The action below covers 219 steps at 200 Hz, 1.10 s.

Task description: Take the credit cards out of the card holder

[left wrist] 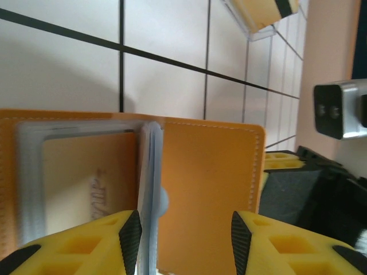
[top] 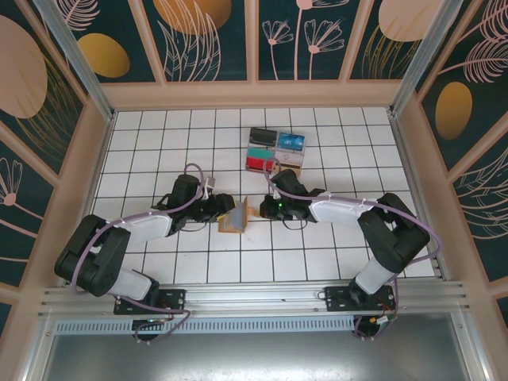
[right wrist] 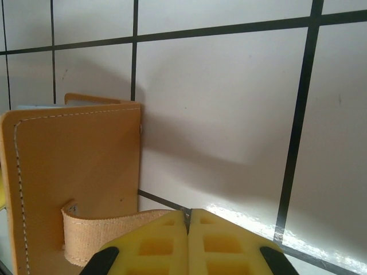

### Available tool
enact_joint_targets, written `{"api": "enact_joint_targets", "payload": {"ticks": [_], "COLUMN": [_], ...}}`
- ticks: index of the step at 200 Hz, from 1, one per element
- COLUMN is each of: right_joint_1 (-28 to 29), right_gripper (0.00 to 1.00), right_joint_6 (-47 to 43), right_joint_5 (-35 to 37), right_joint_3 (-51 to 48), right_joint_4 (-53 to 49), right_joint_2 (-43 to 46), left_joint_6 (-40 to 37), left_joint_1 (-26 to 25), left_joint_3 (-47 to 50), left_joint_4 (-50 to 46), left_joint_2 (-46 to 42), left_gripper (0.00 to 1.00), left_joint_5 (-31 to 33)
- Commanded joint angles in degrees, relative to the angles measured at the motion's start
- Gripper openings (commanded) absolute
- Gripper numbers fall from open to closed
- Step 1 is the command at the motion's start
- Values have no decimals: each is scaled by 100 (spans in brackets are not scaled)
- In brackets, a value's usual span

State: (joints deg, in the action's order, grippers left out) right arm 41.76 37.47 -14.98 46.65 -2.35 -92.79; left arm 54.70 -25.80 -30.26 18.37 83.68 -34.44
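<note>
Just left of the card holder point(top: 235, 220), the left gripper point(top: 217, 209) points at it across the white tiled table point(top: 151, 151). In the left wrist view this gripper point(left wrist: 186, 236) is released, its jaws standing part-way apart. The holder point(left wrist: 206, 183) stands on edge right in front of them. One black pad point(left wrist: 131, 236) sits just beside the grey-blue pocket edge point(left wrist: 150, 189) at the fold, and the other lies before the plain orange flap. Whether either pad touches the leather cannot be told. Left of the fold, a pale credit card point(left wrist: 86, 172) with raised lettering sits tucked in the holder's pocket. The holder stands upright, opened like a V, between the two grippers.

Just right of it, the right gripper point(top: 262, 209) is clenched. In the right wrist view its point(right wrist: 188, 223) yellow fingers point(right wrist: 155, 246) press together close to the holder's stitched orange outer face point(right wrist: 74, 166). A tan webbing strap point(right wrist: 97, 229) runs from the holder up to the tips; whether it is pinched cannot be told. Beyond the holder, towards the far right, lie the black, blue, red and gold card stacks point(top: 275, 149).
</note>
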Motion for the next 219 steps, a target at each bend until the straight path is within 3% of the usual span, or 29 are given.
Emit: {"api": "enact_joint_targets", "payload": {"ticks": [1, 77, 134, 161, 177, 219], "right_joint_1": [5, -18, -163, -322, -492, -532], "right_gripper": [1, 2, 44, 56, 59, 56], "right_joint_6": [16, 23, 100, 285, 354, 221], "right_joint_5": [30, 211, 742, 1278, 1305, 896], "right_joint_3": [-104, -89, 2, -207, -376, -206], "right_joint_4": [83, -44, -321, -363, -309, -336], "right_joint_2": [-50, -15, 488, 1220, 1701, 2002], "left_joint_6": [363, 481, 694, 318, -18, 19], "left_joint_1": [-8, -348, -721, -827, -856, -852], "left_joint_3": [121, 21, -338, -720, -961, -1099], "left_joint_4": [774, 1056, 1298, 450, -278, -235], "left_joint_2": [147, 378, 849, 974, 1026, 1172], "left_gripper": [48, 47, 48, 48, 48, 43], "left_joint_5": [-426, -441, -411, -51, 264, 337]}}
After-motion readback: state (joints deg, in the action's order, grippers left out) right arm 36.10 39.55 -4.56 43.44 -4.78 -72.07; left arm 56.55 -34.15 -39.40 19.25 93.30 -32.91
